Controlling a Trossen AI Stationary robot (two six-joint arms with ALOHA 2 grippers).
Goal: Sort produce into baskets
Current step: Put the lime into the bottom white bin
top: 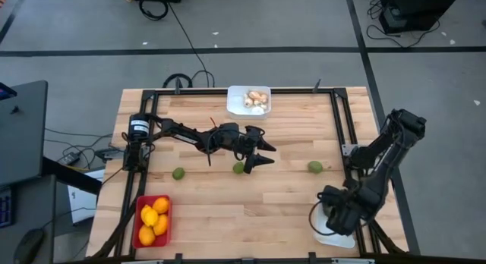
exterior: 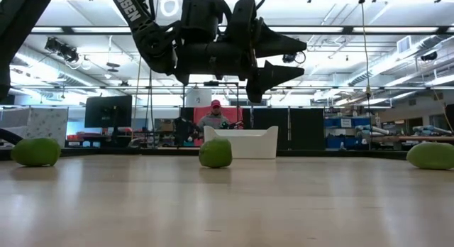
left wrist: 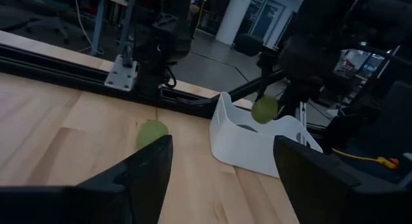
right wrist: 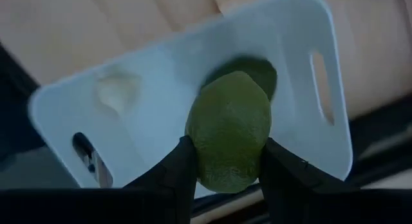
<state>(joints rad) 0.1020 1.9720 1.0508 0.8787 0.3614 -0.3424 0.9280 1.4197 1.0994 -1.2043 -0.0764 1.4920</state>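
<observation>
Three green fruits loose on the table: one left (top: pixel 178 174), one middle (top: pixel 238 168), one right (top: pixel 314 167). A fourth green fruit (right wrist: pixel 228 130) pinched in the right gripper (right wrist: pixel 225 161), held above the white basket (top: pixel 334 237) at the near right corner.

Far white basket (top: pixel 235 102): several mushroom pieces (top: pixel 256 100), count unclear. Red basket (top: pixel 139 221), near left: four yellow-orange fruits (top: pixel 154 218).

Left gripper (top: pixel 263 152) raised mid-table, fingers spread wide, empty, just beside the middle fruit.

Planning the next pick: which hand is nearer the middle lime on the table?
Left. The left hand hangs open just above and beside the middle lime. The right hand is far off over the white basket, holding another lime.
</observation>
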